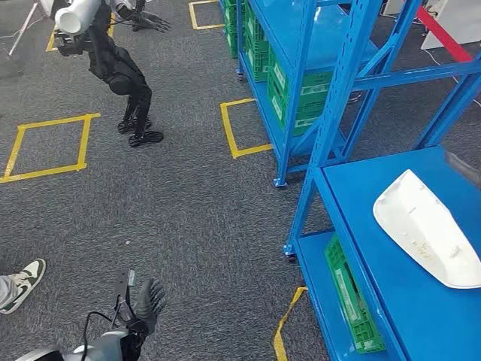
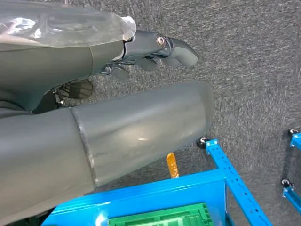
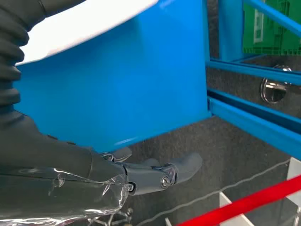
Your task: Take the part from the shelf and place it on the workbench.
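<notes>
One white, long, shell-shaped plastic part (image 1: 425,227) lies flat on the top deck of the blue steel shelf (image 1: 391,301), at the robot's right in the head view, touched by nothing. So the pickup isn't done yet; judging by that, the task is at its very start: approach, grasp, carry and set-down on the table are all left, and the table can't be made out in any view.

Left hand (image 1: 149,298) hangs low over the grey carpet floor (image 1: 187,210), well apart from the part; fingers slack and apart, nothing in them. The left wrist view shows the same: dark fingers (image 2: 170,47) stretched out over carpet, empty.

Right hand (image 3: 156,172), seen in the right wrist view, sits just beside the blue shelf edge w/ fingers extended, holding nothing; the white part's rim shows on the deck above it there.

Green plastic crates (image 1: 349,297) sit on the lower shelf level under the part. A second blue rack (image 1: 306,68) w/ more green crates stands further off. Another dark humanoid robot (image 1: 113,60) stands on the carpet near yellow tape squares (image 1: 48,147). A person's sneaker (image 1: 22,280) shows at the left edge.
</notes>
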